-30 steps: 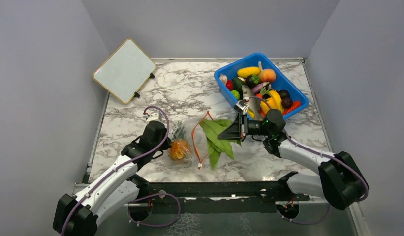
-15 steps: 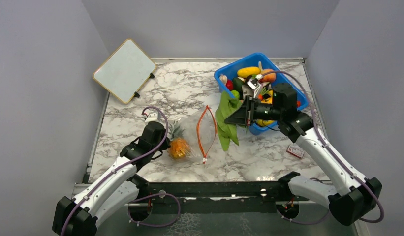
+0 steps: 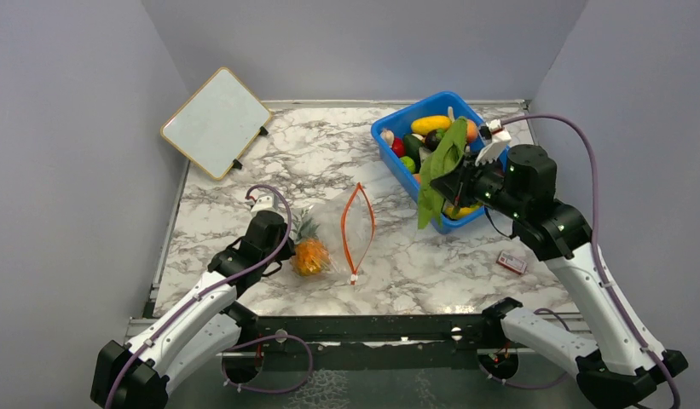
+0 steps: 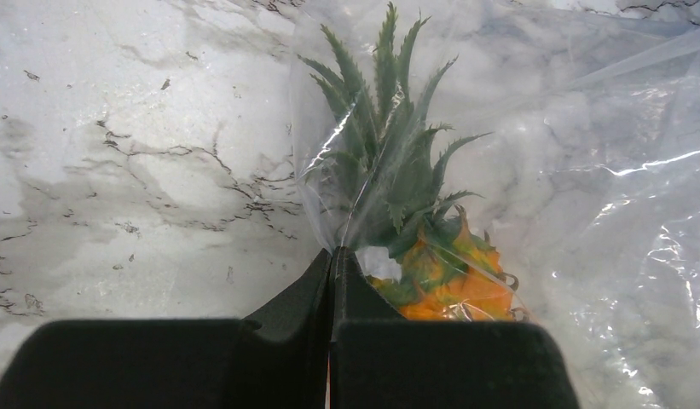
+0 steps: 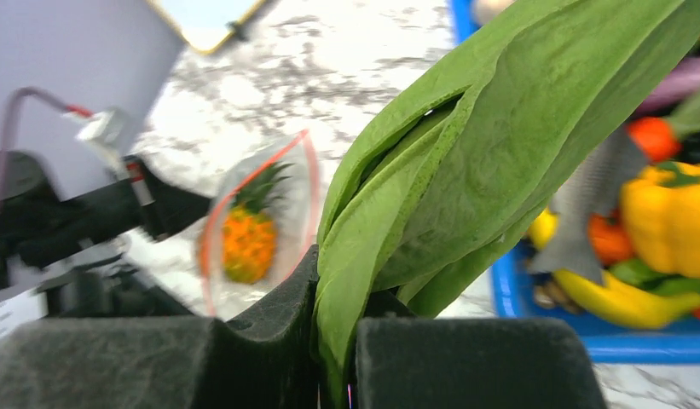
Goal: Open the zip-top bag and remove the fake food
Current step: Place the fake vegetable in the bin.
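In the top view the bag lies flat on the table, just left of centre. Its red-orange zip strip is spread into a narrow open loop on the bag's right side. The pineapple is inside, at the bag's lower left corner, with its crown pointing up the frame.

The left gripper sits at that same corner, fully closed. Its wrist view shows the gripper pinching a fold of the clear film just left of the pineapple, below the crown.

The right gripper is in the upper right of the top view, over the near wall of the blue bin. It is almost closed, clamped on the leaf near its middle. The leaf crosses the bin's edge in the picture, but I cannot tell whether it touches the bin. The right wrist view shows the gripper squeezing the folded leaf, with the bag blurred at centre left.

The bin holds other toy fruit and vegetables. A whiteboard leans at upper left. A small red and white item, too small to identify, lies on the table at lower right.
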Robot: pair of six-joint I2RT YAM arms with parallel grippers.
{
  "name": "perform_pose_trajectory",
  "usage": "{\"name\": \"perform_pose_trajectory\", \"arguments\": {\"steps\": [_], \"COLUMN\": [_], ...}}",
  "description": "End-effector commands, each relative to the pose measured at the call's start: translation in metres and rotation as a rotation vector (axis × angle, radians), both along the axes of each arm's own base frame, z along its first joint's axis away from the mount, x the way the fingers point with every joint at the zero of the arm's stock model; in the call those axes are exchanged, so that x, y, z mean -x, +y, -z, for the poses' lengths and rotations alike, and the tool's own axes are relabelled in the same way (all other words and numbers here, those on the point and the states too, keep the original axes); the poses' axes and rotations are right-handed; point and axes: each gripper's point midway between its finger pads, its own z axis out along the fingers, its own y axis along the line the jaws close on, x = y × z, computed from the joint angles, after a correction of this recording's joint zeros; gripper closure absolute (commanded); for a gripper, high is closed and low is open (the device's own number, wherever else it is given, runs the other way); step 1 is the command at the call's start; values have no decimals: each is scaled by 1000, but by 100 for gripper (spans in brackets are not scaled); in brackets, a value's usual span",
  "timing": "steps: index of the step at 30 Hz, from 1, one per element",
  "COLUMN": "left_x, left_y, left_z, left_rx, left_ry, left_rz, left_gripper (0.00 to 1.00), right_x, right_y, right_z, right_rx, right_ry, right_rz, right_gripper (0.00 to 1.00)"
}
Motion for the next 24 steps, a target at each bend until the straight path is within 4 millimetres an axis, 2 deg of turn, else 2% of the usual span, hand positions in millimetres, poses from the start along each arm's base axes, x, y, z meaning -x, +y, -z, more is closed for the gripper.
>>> {"name": "perform_pose_trajectory", "arguments": {"steps": [1,4,6,8,12,16,19,24], "left_x": [-2,-2,-1,-2,-2,-2,-2,0], "left_y": [2,0,-1,-2,-4,-5,-5,-5], "left_z": [-6,-6,-6,-7,-9,-12,-15,-19], "left_rx": [5,13,14,17,24,36,44,56], "left_ry": [-21,-21,-21,-25,-28,-35,-46,-62], "left_rz": [-10,-5,-2,2,13,14,18,21], "left_gripper": [100,100,100,100,100,100,100,100], "right_x": [-36,-58,-71,-85,-108,-125,-133,-159], "right_y": [-47,-72,-78,-71,-41,-14,1,-5], "right_z": [19,39,47,48,47,59,81,141], "right_rx": [188,318,381,418,490,592,672,802], "right_ry": [-37,-18,-11,-37,-146,-246,-263,-123], "right_rz": [266,411,449,407,215,-5,-170,-237], "right_gripper": [99,99,99,99,97,98,98,96]}}
